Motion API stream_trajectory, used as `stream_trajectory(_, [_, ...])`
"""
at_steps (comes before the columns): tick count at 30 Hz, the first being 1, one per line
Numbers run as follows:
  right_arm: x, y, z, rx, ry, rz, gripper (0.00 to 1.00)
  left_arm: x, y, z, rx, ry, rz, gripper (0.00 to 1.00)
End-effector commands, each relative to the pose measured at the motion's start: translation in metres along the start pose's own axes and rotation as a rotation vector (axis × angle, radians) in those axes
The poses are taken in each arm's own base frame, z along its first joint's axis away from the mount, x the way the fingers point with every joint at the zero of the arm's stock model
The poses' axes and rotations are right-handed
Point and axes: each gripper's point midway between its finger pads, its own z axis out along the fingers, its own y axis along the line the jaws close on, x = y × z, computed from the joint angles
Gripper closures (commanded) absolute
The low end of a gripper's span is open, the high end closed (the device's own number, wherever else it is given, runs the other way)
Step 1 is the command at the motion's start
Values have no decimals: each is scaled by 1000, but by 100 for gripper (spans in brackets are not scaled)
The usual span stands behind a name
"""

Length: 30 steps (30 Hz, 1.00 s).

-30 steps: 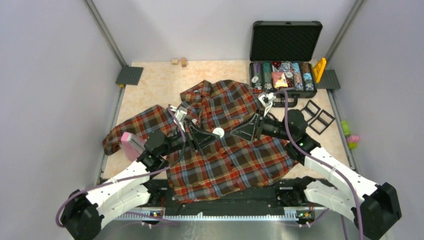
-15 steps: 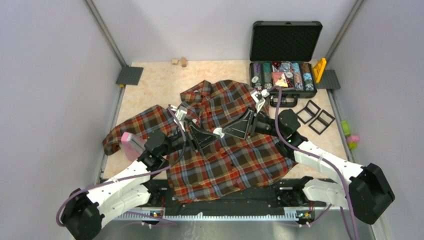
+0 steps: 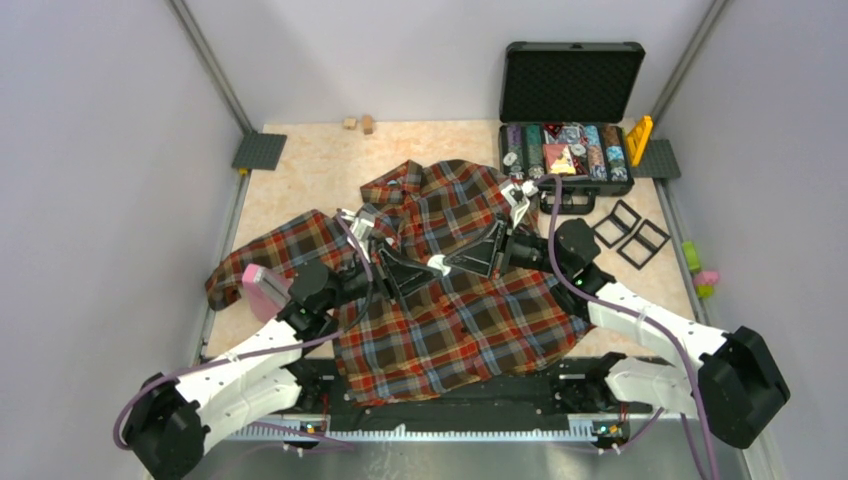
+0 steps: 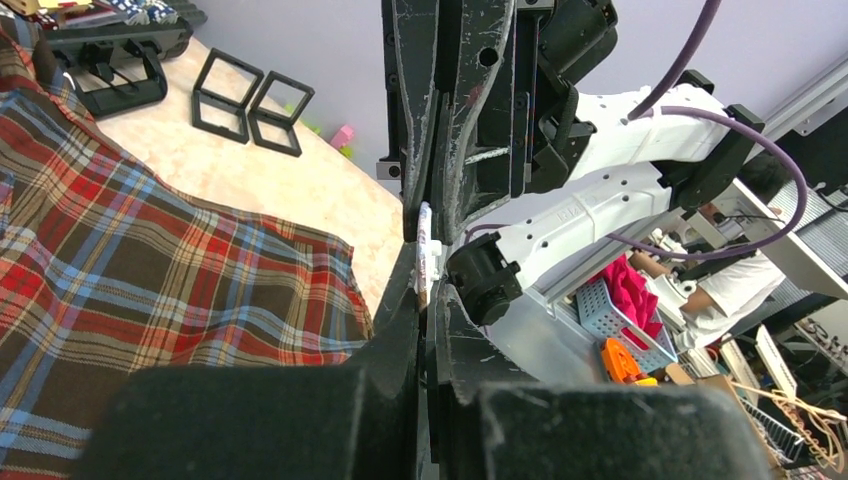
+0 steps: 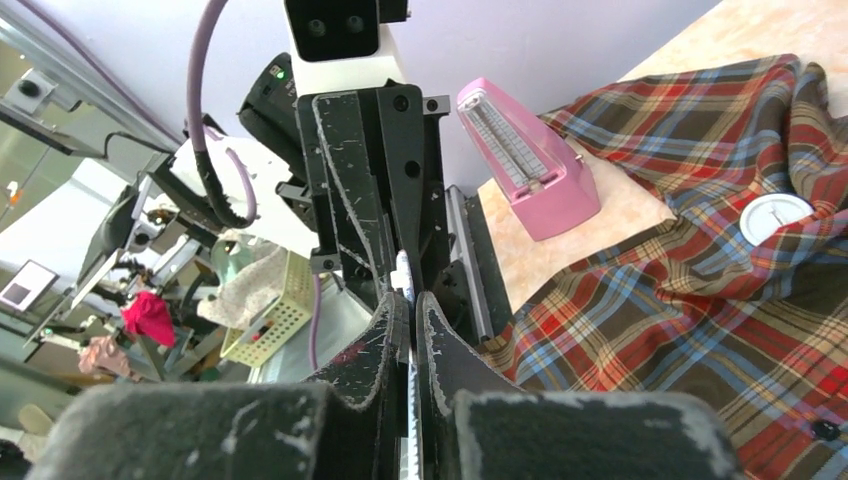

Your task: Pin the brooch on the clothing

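The plaid shirt [image 3: 470, 320] lies spread on the table and also shows in the left wrist view [image 4: 150, 260] and the right wrist view [image 5: 700, 300]. Both grippers meet tip to tip above its chest. My left gripper [image 3: 431, 269] is shut on a small pale round piece, the brooch [image 3: 437, 264]. The brooch is edge-on in the left wrist view [image 4: 426, 245] and the right wrist view [image 5: 402, 272]. My right gripper [image 3: 446, 265] faces it with its jaws closed to a thin slit on the brooch's other edge. Its blue side is hidden.
A pink metronome [image 3: 264, 287] stands beside the left sleeve. A white disc [image 5: 772, 217] lies half under a shirt fold. An open black case [image 3: 566, 150] of small items stands back right, with two black frames [image 3: 635, 232] beside it. Wooden blocks [image 3: 358, 123] lie at the back.
My right gripper has moved left across the shirt and met the left gripper at the brooch. My right gripper has closed in the last half second.
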Motion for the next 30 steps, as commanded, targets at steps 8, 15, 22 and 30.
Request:
stream_trajectory(8, [-3, 0, -4, 94, 95, -130, 100, -11, -11, 2, 6, 11, 66, 40])
stream_trajectory(15, [-8, 9, -11, 52, 139, -135, 100, -4, -9, -2, -5, 44, 61, 46])
stream_trajectory(22, [-5, 18, -11, -1, 159, -129, 100, 1, -10, 3, 24, 68, 25, 64])
stream_trajectory(30, [-6, 23, -11, -26, 155, -133, 100, 6, -10, 7, 51, 98, 7, 89])
